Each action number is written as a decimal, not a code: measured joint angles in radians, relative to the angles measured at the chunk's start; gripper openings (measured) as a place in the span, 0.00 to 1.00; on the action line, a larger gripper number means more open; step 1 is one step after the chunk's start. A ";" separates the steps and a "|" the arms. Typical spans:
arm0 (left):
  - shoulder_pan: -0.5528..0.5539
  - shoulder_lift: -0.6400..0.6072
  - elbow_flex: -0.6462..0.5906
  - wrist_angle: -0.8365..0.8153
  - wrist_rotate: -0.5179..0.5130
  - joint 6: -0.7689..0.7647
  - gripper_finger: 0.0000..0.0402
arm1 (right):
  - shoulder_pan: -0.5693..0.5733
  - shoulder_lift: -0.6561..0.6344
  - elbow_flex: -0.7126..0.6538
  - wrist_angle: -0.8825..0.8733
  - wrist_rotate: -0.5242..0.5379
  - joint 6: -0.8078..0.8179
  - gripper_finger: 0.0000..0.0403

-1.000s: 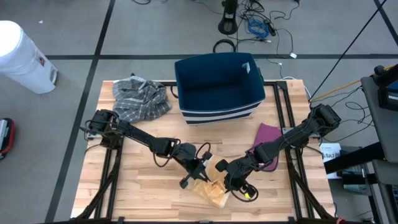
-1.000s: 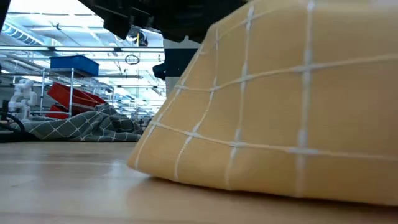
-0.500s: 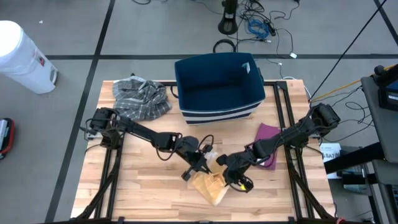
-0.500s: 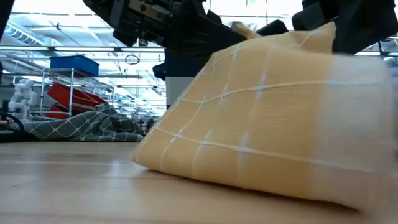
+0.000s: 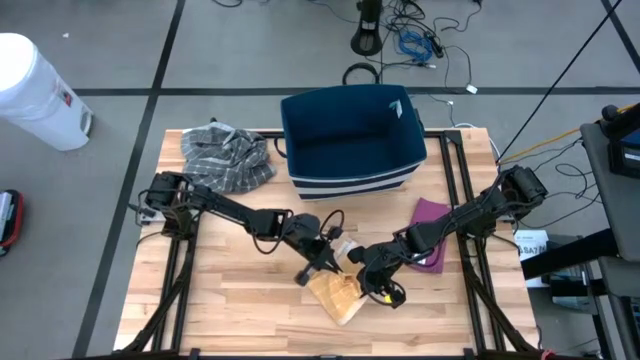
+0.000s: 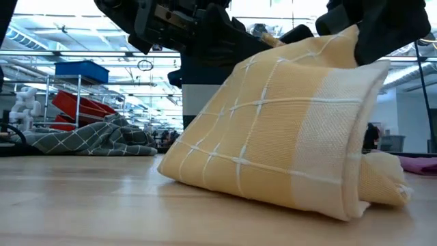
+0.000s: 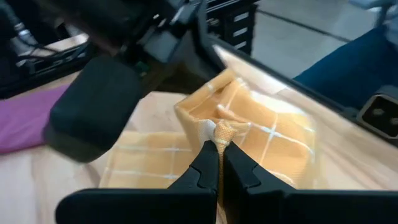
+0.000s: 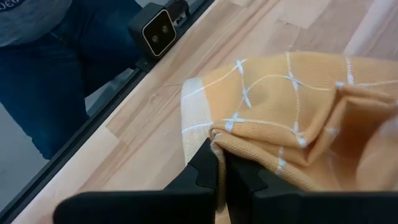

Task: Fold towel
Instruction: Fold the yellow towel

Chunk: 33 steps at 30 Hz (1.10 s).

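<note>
A yellow towel (image 5: 336,293) with a white grid lies bunched near the table's front middle. Its top is raised and its lower folds (image 6: 273,184) rest on the wood. My left gripper (image 5: 328,263) comes in from the left and is shut on the towel's raised far-left part. My right gripper (image 5: 370,274) comes in from the right and is shut on its raised right part. In the low view the two dark grippers stand over the towel's top, the left one (image 6: 205,34) and the right one (image 6: 372,27). My left gripper pinches a bunched corner (image 7: 221,132) of the towel between its two fingers, slanting down from the table's left. The cloth spreads away below the fingertips onto the table. My right gripper pinches a folded edge (image 8: 219,138) of the towel, of several layers, between its two fingers, slanting down from the right. That edge is raised and the rest of the towel lies on the table.
A navy bin (image 5: 350,140) stands at the far middle, a grey plaid cloth (image 5: 226,156) at the far left and a purple cloth (image 5: 433,224) to the right under my right arm. A white drum (image 5: 35,90) stands on the floor off the left side. A person stands at the table's near edge (image 8: 56,68).
Both grippers have gone toward the far edge, still shut on the towel. The left one has barely moved sideways. The towel's raised top has been drawn away from the near edge, and the towel now slopes up from its lower folds on the table.
</note>
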State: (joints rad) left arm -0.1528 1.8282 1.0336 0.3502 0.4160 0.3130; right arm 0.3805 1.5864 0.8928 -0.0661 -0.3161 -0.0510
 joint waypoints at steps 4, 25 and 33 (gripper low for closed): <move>0.000 0.000 0.000 -0.002 -0.018 -0.016 0.00 | 0.000 0.000 0.000 -0.005 0.009 0.036 0.04; -0.016 0.000 0.000 0.023 0.019 -0.008 0.00 | 0.173 -0.145 0.000 -0.253 0.363 0.424 0.52; -0.025 0.000 0.000 0.065 0.021 -0.001 0.00 | 0.356 -0.093 -0.064 -0.018 0.617 0.605 0.52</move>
State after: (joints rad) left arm -0.1776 1.8282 1.0336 0.4154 0.4367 0.3115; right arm 0.7365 1.4935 0.8287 -0.0839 0.3013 0.5538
